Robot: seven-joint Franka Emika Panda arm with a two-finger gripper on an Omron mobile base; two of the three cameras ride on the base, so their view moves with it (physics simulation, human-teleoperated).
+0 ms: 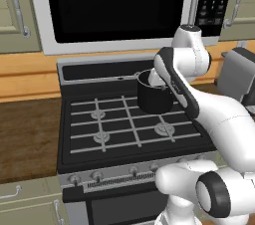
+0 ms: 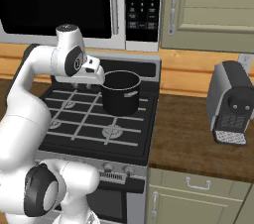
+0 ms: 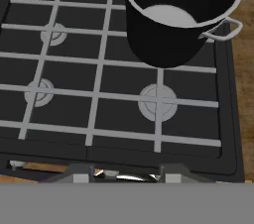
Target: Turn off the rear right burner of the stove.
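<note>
Stove (image 3: 163, 143) with pot (image 3: 173, 29) rear right

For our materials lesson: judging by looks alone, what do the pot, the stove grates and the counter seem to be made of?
Pot: looks like dark metal, matte black walls with a pale rim and thin grey handle; possibly enamelled.
Grates: thin grey bars over a black top, probably coated metal or cast iron.
Counter: brown with faint grain, likely wood or wood-look laminate; a rendered scene leaves this open.
</note>
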